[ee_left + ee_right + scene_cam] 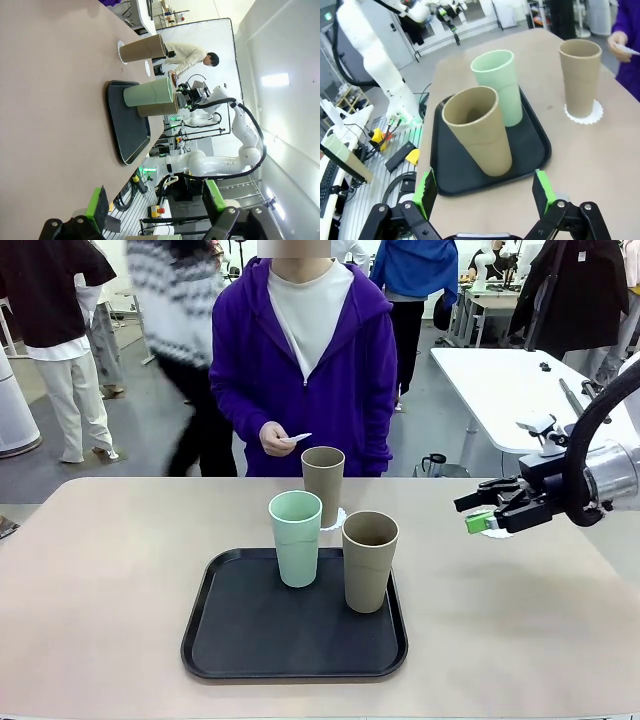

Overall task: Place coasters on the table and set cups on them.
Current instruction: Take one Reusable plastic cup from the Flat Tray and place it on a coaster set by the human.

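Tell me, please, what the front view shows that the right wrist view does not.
Front view: the right gripper seen from the side, jaws open over the table. Right wrist view: the left arm beyond the table's edge, and the scalloped rim of the coaster under the far tan cup. Both: the black tray holding the mint cup and the near tan cup, and the person's hand.
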Robot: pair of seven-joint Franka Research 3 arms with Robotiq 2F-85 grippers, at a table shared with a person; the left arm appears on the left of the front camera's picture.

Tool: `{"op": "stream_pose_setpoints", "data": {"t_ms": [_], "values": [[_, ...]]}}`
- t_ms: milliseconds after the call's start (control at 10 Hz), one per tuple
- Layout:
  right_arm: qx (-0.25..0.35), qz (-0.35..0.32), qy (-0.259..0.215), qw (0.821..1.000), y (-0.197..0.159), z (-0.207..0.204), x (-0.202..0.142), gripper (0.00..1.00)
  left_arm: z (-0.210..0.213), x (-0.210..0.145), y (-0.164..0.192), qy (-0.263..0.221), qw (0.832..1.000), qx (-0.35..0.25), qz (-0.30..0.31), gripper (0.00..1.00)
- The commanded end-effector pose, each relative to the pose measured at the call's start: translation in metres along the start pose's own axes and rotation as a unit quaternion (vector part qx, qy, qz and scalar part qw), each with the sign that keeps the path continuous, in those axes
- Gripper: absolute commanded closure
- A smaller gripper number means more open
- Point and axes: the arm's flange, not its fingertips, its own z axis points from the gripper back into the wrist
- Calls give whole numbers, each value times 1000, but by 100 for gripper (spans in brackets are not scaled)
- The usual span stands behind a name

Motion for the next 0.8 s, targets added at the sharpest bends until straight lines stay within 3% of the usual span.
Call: {"op": "stream_pose_setpoints", "data": {"t_ms": [0,700], "values": [[14,36,-37,999,1,-14,-19,0,1,-1,-2,-3,1000,0,-2,0],[30,81,-87,993,-13,-65,-53,0,1,-1,-2,-3,1000,0,-2,0]]}}
